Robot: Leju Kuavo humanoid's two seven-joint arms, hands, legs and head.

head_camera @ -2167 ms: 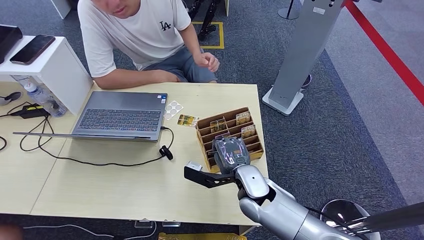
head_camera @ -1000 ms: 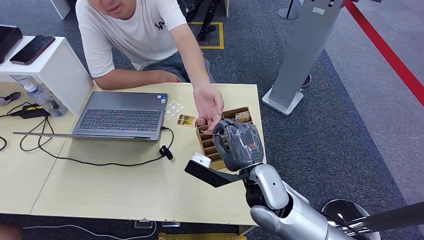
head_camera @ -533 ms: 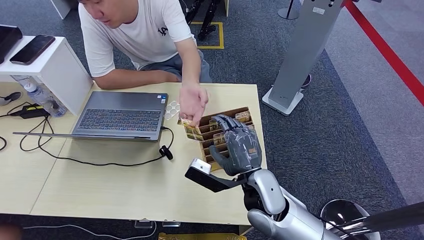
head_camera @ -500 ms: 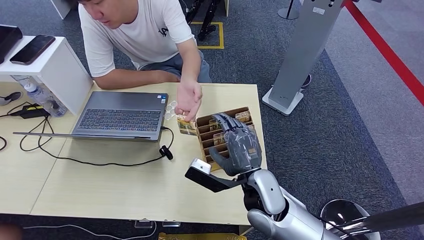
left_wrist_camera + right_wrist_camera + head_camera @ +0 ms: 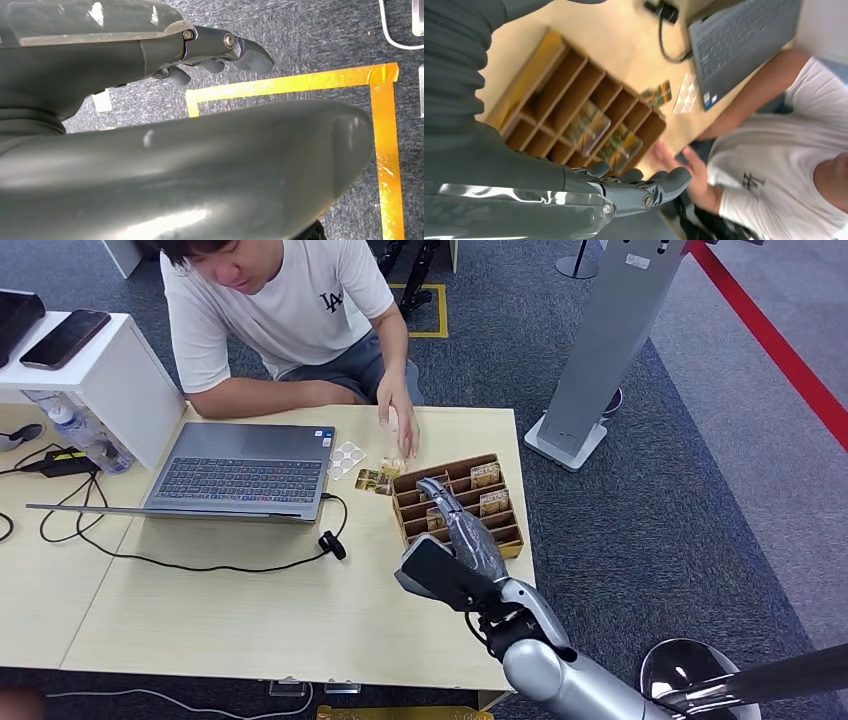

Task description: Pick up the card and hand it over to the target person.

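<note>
Grey and empty, our right hand (image 5: 466, 535) hovers with fingers extended over the wooden organizer (image 5: 455, 502). A card (image 5: 377, 480) lies on the table (image 5: 250, 610) beside the person's hand (image 5: 399, 425); lowering carelessly could snag the organizer's dividers.

Card (image 5: 377, 479): small, gold-and-dark printed face, lying flat on the pale table, centre of the head view, a little above the middle. Sits just left of the box's upper-left corner, below the person's hand (image 5: 399, 430). In the right wrist view it lies beyond the box, blurred.
</note>
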